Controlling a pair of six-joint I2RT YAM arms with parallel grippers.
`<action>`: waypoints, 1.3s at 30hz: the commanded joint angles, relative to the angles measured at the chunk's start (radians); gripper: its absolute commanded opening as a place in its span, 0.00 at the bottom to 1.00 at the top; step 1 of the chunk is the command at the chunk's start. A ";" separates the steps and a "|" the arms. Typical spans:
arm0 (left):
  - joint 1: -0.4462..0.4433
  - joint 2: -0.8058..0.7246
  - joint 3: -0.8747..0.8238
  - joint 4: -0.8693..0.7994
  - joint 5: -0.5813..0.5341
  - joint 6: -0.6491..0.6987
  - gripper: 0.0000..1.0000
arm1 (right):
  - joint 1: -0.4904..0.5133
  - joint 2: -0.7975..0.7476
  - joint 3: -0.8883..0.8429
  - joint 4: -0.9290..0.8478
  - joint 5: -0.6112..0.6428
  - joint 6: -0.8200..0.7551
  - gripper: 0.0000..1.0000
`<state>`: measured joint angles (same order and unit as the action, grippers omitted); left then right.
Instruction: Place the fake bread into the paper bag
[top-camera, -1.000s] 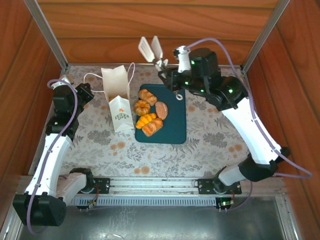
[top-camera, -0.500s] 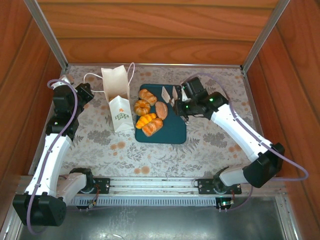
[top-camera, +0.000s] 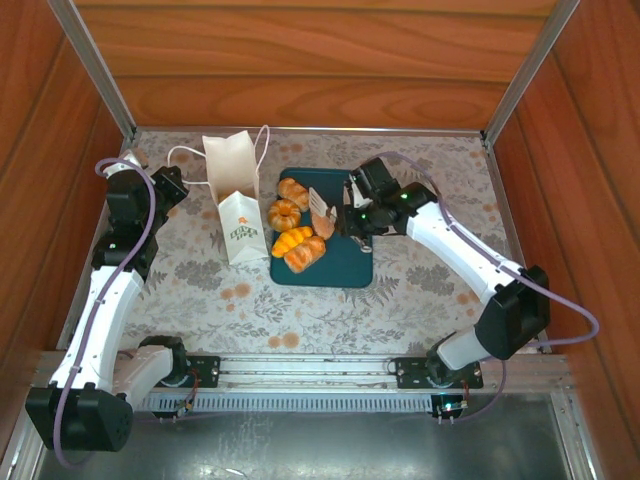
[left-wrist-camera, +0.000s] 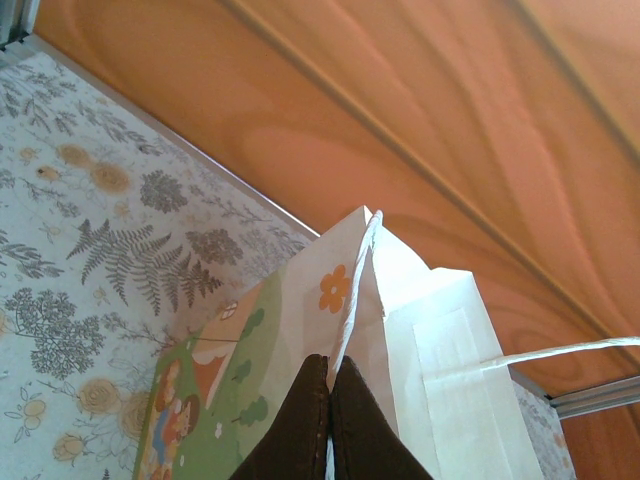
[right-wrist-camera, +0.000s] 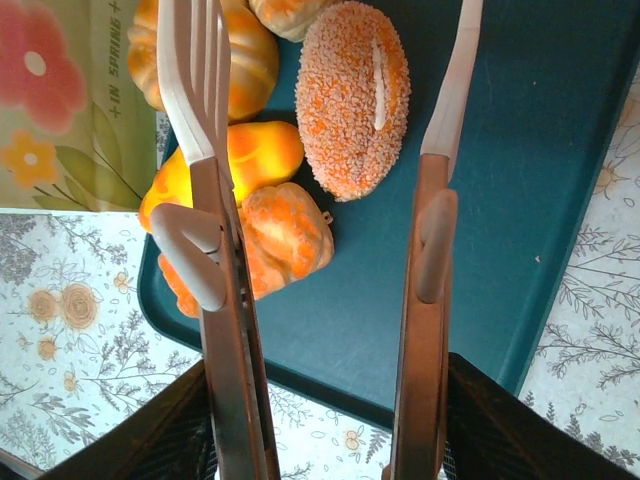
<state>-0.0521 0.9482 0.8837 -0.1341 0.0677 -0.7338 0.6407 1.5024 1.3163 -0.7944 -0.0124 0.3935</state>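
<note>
Several fake bread pieces lie on a dark teal tray (top-camera: 348, 262): a ring bun (top-camera: 284, 214), a croissant (top-camera: 306, 253) and a sesame-speckled oval roll (right-wrist-camera: 352, 100). The white paper bag (top-camera: 232, 195) stands left of the tray. My left gripper (left-wrist-camera: 330, 365) is shut on one of the bag's cord handles. My right gripper (right-wrist-camera: 325, 385) holds a pair of beige tongs (right-wrist-camera: 215, 150). The tongs' two arms stand spread apart, low over the tray, one on each side of the oval roll.
The table has a floral cloth (top-camera: 420, 290). Wooden walls (top-camera: 320, 60) close the back and both sides. A metal rail (top-camera: 320, 375) runs along the near edge by the arm bases.
My right arm has come down from high at the back to the tray. The tongs have spread wider and now straddle the oval roll. The left arm and bag have not moved.
</note>
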 joint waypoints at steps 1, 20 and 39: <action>0.008 0.003 0.028 0.011 0.006 -0.004 0.00 | -0.003 0.036 0.009 0.031 -0.023 -0.017 0.57; 0.008 -0.014 0.014 0.007 0.000 -0.002 0.00 | -0.004 0.190 0.019 0.021 -0.027 -0.028 0.51; 0.008 -0.014 0.010 -0.026 0.002 0.015 0.00 | -0.005 0.142 0.007 0.011 0.007 0.011 0.28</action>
<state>-0.0521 0.9474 0.8833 -0.1364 0.0673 -0.7330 0.6407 1.6890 1.3174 -0.7776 -0.0257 0.3843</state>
